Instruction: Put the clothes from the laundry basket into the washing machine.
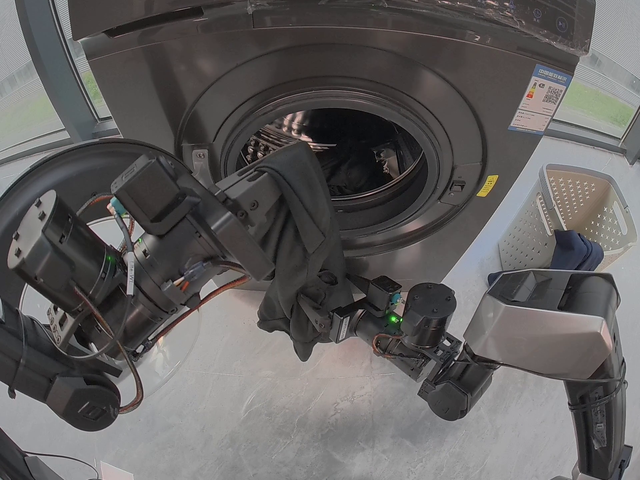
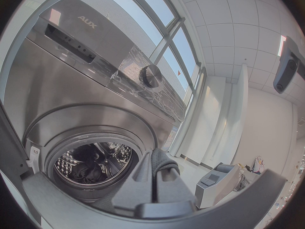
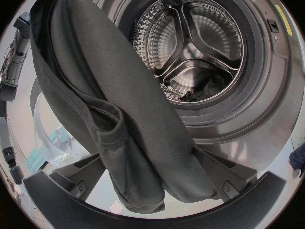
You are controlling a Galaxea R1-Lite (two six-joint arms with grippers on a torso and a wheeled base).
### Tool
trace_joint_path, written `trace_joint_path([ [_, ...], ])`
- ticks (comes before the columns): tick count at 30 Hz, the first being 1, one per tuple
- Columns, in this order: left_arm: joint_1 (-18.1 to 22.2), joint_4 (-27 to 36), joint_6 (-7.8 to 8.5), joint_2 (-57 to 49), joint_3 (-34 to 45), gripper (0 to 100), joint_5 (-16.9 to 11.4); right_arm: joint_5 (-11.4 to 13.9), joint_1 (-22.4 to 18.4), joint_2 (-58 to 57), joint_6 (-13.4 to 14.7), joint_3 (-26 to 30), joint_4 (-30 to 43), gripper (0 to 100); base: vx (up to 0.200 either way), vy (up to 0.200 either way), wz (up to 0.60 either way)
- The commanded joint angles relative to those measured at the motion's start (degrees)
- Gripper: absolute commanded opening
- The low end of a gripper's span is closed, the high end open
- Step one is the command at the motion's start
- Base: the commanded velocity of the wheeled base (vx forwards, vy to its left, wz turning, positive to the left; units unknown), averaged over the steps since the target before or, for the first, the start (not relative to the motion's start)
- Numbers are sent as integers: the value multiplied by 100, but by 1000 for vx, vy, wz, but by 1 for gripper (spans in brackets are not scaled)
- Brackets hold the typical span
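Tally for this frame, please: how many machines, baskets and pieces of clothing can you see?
Washing machine: 1
Laundry basket: 1
Clothing: 3 (grey garment held at the door, navy garment in the basket, dark heap inside the machine)
Total: 5

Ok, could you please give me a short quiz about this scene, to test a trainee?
1. True or false: the washing machine door is closed.
2. What holds the dark grey garment up in front of the drum opening?
A) the left gripper, pinching it
B) a person's hand
C) nothing, it lies on the floor
3. In a few words: what lies in the laundry basket?

Key
1. False: it stands open.
2. A.
3. A dark blue garment.
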Motion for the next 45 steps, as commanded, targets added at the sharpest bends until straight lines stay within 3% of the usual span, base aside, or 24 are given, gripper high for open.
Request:
trace_joint_path([
  [1, 1, -10, -4, -16, -12, 0, 0, -4, -70, 179, -5, -264, -4, 100, 0, 0, 0],
  [7, -7, -2, -4, -7, -12, 0, 0, -22, -17, 266, 4, -563, -4, 100, 0, 0, 0],
  [8, -7, -2, -4, -7, -12, 0, 0, -22, -17, 266, 4, -590, -4, 0, 0, 0, 0],
  [19, 54, 33, -4, -113, 23, 0, 18, -40, -9, 170, 30, -642, -4, 0, 0, 0, 0],
  [28, 335, 359, -118, -631, 85, 0, 18, -224, -290, -648, 83, -133, -4, 0, 0, 0, 0],
  [33, 529, 420, -232, -807, 674, 0, 27, -259, -422, -1298, 109, -1, -4, 0, 0, 0, 0],
  [39, 942, 438, -206, -596, 1518, 0, 9, -259, -316, -1992, 162, 491, 5, 0, 0, 0, 0],
  [45, 959, 288, -127, 90, 2010, 0, 27, -268, -79, -2397, 162, 869, -4, 0, 0, 0, 0],
])
